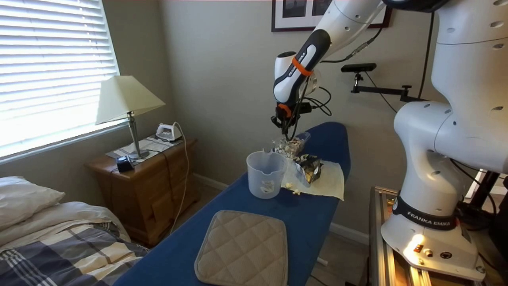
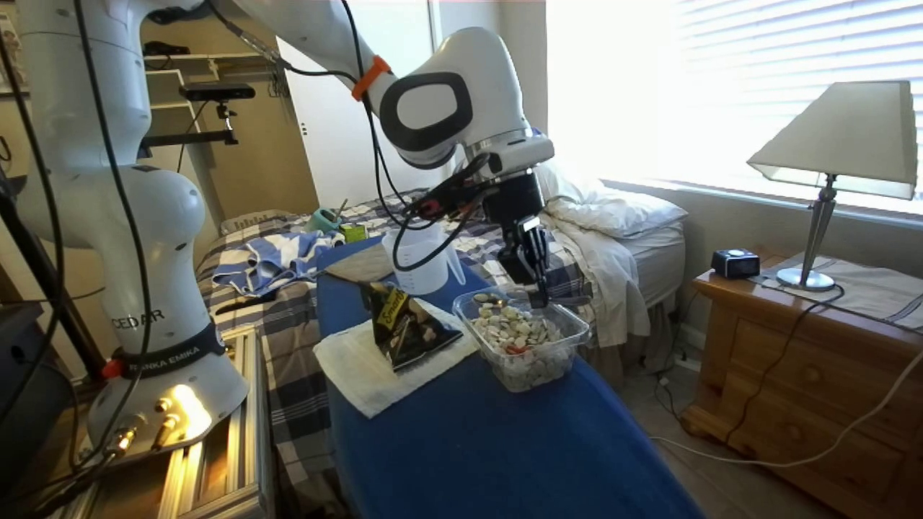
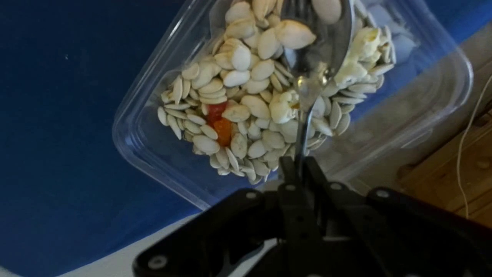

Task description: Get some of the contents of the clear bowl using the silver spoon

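The clear bowl [image 3: 123, 115] is a low see-through tub, also visible in both exterior views [image 2: 580, 333] [image 1: 304, 137]. Its contents [image 3: 236, 112] are pale seeds with some popcorn and a red and an orange piece; they also show in an exterior view [image 2: 515, 330]. My gripper [image 3: 300, 165] is shut on the handle of the silver spoon [image 3: 334, 57]. The spoon's head is over the contents, with a few seeds on it; its tip is cut off by the frame's top. In both exterior views the gripper [image 2: 539, 292] [image 1: 286, 134] points down at the bowl.
A translucent measuring cup [image 1: 265, 174] and a dark foil snack bag [image 2: 407, 324] on a white paper towel [image 2: 360, 386] stand close to the bowl. A beige quilted pad [image 1: 244, 248] lies on the blue ironing board [image 2: 469, 447]. A wooden nightstand [image 2: 800, 375] is nearby.
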`<state>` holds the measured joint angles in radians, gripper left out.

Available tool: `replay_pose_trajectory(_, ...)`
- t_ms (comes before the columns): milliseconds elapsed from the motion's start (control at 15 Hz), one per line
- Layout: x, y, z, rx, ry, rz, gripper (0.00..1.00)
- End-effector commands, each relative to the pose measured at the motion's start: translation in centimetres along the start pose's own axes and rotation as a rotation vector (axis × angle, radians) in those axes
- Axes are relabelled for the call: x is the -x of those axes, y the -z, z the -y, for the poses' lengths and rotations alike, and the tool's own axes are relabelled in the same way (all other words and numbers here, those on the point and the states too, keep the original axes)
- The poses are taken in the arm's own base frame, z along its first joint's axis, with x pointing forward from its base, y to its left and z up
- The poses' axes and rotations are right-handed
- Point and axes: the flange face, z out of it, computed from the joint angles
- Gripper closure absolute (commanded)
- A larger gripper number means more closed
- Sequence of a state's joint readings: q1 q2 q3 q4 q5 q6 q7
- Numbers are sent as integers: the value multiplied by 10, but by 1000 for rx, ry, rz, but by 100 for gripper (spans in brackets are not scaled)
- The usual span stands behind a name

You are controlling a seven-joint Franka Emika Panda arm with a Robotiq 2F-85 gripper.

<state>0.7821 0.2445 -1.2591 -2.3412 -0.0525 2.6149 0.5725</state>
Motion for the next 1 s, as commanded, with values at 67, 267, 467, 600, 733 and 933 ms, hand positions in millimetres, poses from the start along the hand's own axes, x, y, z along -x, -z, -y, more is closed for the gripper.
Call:
replay_pose_trajectory(67,-18,19,-8,47,-39,-5,98)
replay_pose_trajectory(267,-31,29,-24,75,-73,19,98)
replay_pose_trajectory(467,-44,37,-44,101,-114,39,98)
replay_pose_trajectory(600,-50,41,-57,103,-136,47,98)
replay_pose_trajectory(733,-55,45,-69,102,-156,51,98)
replay_pose_trajectory(933,-59,48,-89,105,-180,53,98)
